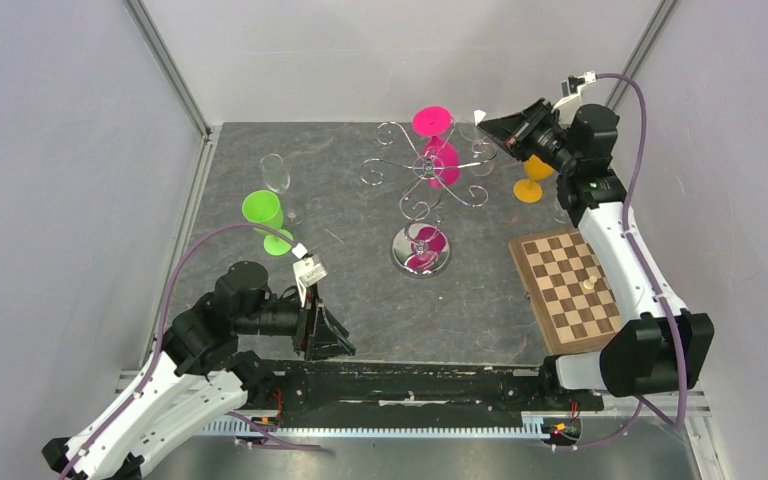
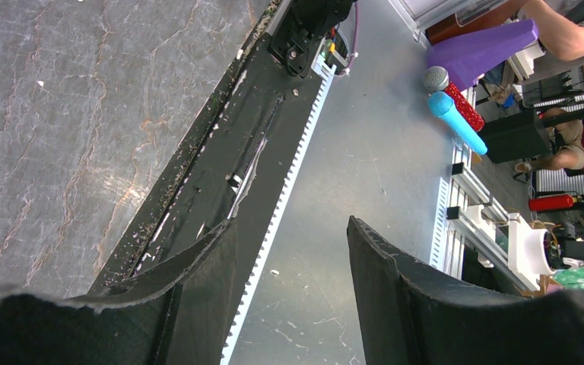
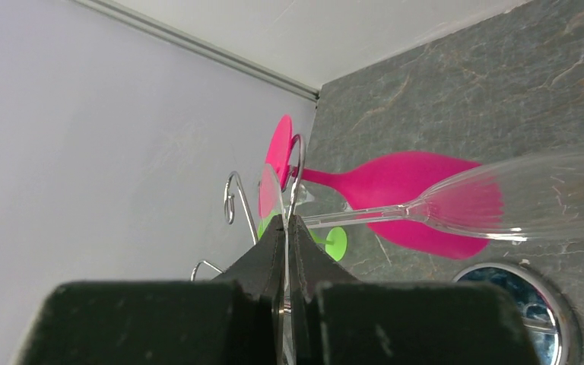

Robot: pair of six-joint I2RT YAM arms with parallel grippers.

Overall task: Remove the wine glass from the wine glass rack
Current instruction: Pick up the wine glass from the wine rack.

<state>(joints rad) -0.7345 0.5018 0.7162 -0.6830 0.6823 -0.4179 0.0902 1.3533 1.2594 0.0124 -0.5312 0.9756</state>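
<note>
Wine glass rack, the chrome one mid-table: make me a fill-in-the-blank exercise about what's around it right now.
The right gripper is shut on the foot of a stemmed wine glass that is ____, not coloured.
The second glass hanging on the shiny chrome wire wine glass rack is ____.
The wooden chessboard lies on the robot's ____ side of that rack.
The left gripper holds its jaws ____.
Missing words: clear, pink, right, open.

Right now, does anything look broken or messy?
Yes: the black strip along the near edge of the table looks torn and scuffed, with crumbs scattered beside it. The clear wine glass pinched by the right gripper looks unharmed.
</note>
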